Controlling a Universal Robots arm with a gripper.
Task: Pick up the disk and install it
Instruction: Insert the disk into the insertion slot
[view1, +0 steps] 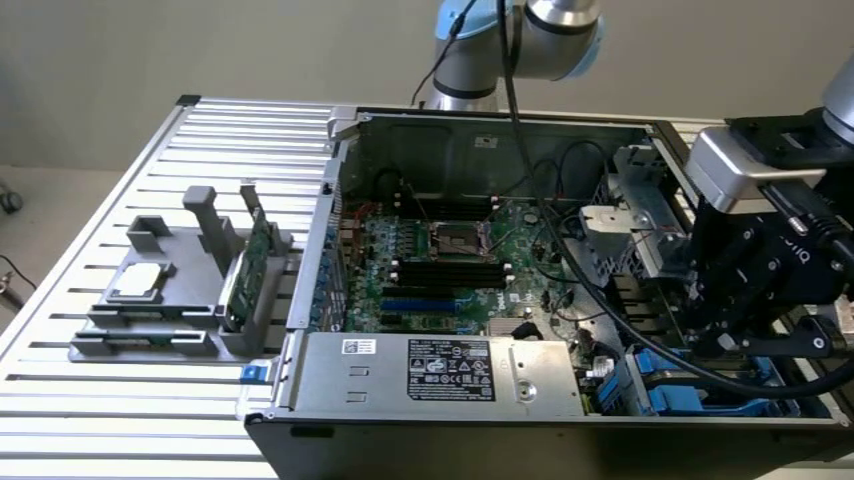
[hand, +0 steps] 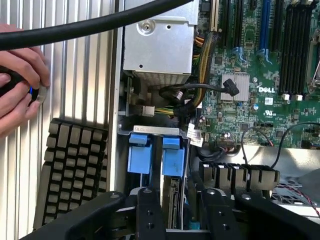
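**Disk (view1: 667, 378) sits in the drive bay with the gripper's fingers spread around it**

In the exterior view the disk lies low in the corner of the open computer case (view1: 350, 150) at the exterior view's right. Its bright blue rails show just beside the silver power supply (view1: 441, 370). The gripper (view1: 718, 345) hangs directly above those rails, inside the case wall, with black cables trailing from it.

In the wrist view the disk (hand: 172, 162) stands on edge in the bay, its blue plastic ends tucked under a metal bracket. The gripper (hand: 181, 194) straddles it. The two black fingers (hand: 149, 210) stand apart, with a visible gap between each one and the disk's edge, so the jaws are spread and clamp nothing. Whether the disk is pushed fully home cannot be told.

The green motherboard (hand: 250, 75) lies next to the bay. A thick black cable (hand: 100, 25) crosses in front of the lens.

Outside the case, a person's hand (hand: 17, 90) rests over the slatted table (view1: 80, 400), pinching a small dark thing with a metal ring. A black block of square keys (hand: 75, 170) lies near it.

At the exterior view's left, a grey holder (view1: 200, 215) on the table carries a silver square chip (view1: 140, 283) and a green circuit card (view1: 254, 265) standing on edge.
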